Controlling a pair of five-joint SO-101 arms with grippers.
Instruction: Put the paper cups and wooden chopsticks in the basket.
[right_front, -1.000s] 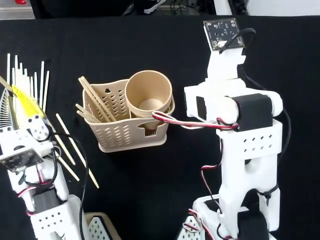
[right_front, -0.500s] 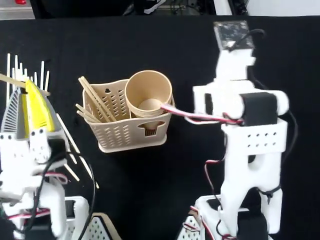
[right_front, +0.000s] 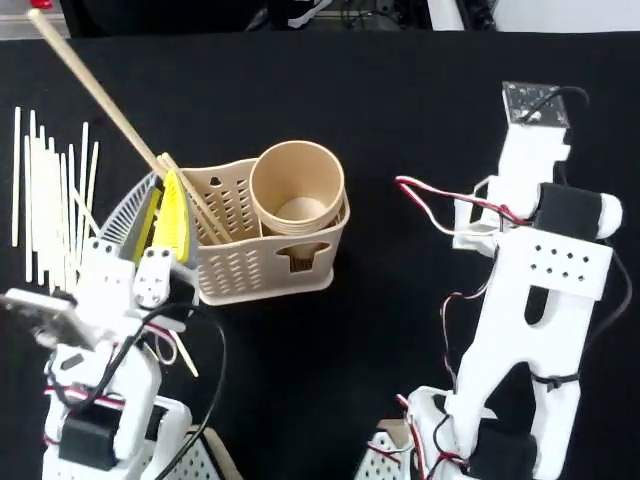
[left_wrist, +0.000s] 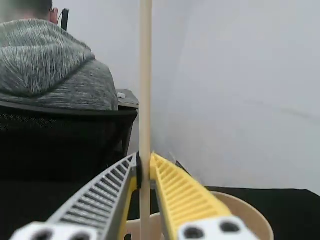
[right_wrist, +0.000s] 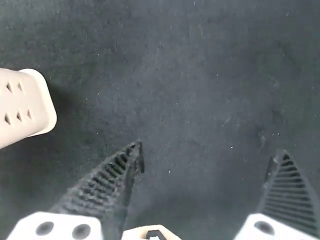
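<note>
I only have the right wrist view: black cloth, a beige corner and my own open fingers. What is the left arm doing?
Observer: The left gripper is shut on one long wooden chopstick, by the end of the beige perforated plastic basket.
Operator: Anything inside the basket?
Observer: Yes. Tan paper cups, seemingly nested, stand at one end, and several wooden chopsticks lean at the other.
Operator: What remains on the table?
Observer: A row of loose chopsticks lies on the black cloth, on the left arm's side of the basket.
</note>
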